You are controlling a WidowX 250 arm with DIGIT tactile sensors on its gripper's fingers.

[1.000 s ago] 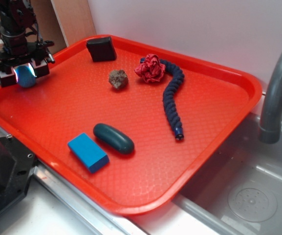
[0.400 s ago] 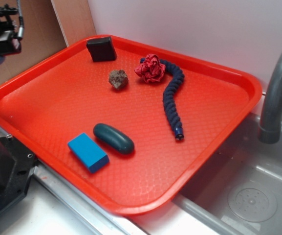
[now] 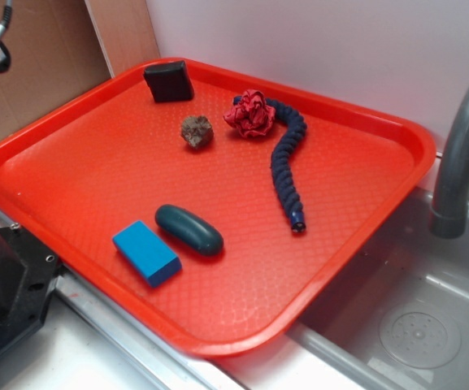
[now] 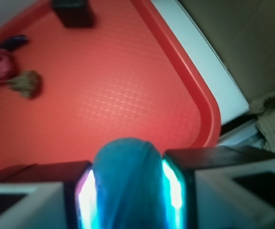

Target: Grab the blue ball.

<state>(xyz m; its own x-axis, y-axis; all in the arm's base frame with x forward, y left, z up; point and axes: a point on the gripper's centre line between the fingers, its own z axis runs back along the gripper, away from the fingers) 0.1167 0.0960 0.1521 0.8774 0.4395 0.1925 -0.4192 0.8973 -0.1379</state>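
The small light-blue knitted ball (image 4: pixel 125 183) sits clamped between the two glowing fingers (image 4: pixel 86 195), low in the wrist frame, above the red plastic tray (image 4: pixel 127 95).

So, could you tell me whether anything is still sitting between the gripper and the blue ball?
Nothing visible does. In the wrist view the blue ball sits directly between the fingers of the gripper, pressed on both sides, above the red tray. The exterior view shows only the gripper's edge at the top left.
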